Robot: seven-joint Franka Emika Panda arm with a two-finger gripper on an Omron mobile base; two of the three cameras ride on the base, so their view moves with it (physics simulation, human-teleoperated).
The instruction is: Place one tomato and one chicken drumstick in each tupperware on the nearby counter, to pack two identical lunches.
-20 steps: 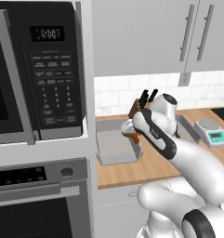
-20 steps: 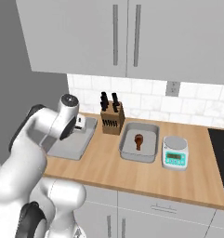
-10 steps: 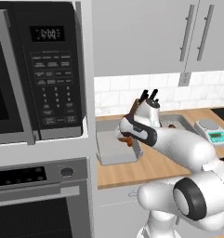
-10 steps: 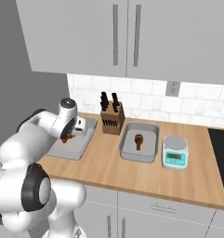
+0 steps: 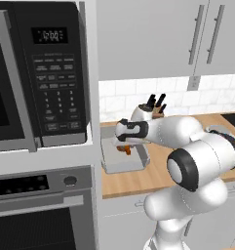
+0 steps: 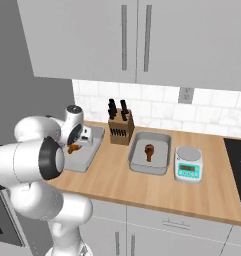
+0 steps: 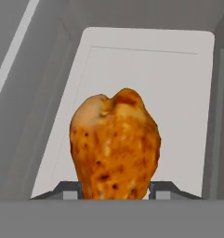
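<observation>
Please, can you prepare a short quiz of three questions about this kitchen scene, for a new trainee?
1. True or false: the end effector is shut on a chicken drumstick.
2. What stands between the two tupperware containers? A) scale B) knife block C) kettle
3. The right tupperware holds one ____.

Key:
1. True; it hangs over the left tupperware.
2. B, the knife block.
3. drumstick.
</observation>
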